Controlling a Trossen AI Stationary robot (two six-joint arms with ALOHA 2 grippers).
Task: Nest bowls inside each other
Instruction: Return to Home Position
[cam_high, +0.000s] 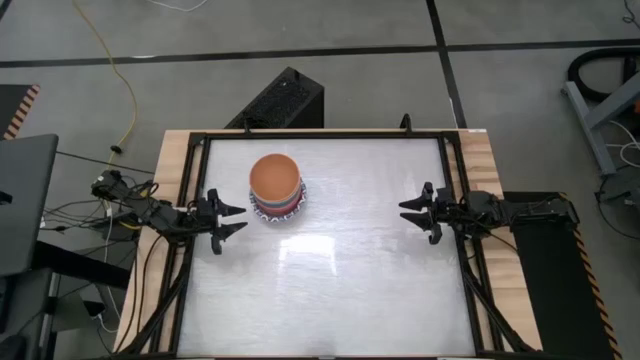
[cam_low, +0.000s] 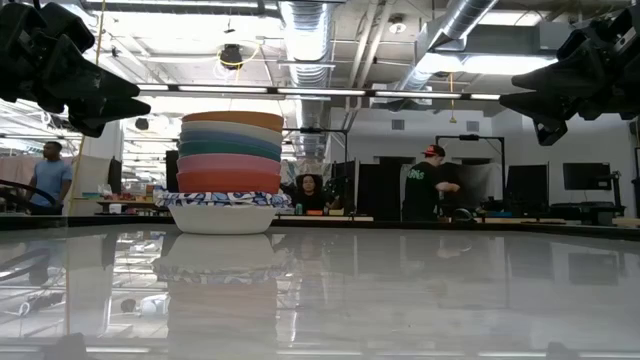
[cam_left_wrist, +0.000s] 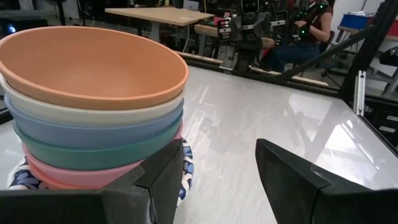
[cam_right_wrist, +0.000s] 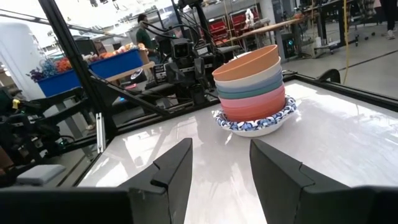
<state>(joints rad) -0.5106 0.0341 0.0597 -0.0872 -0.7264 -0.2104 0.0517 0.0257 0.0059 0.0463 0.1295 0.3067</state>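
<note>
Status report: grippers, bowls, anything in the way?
Left gripper open, empty, beside bowls. Right gripper open, empty, farther off. All nested, orange bowl on top, on patterned dish. No obstruction seen.

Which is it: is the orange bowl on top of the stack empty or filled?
Empty. The orange bowl shows a bare inside in the left wrist view, and the high view shows nothing in it either.

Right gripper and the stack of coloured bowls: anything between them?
Bare. High view shows only glossy white tabletop between the open right gripper and the orange-topped stack of round bowls.
</note>
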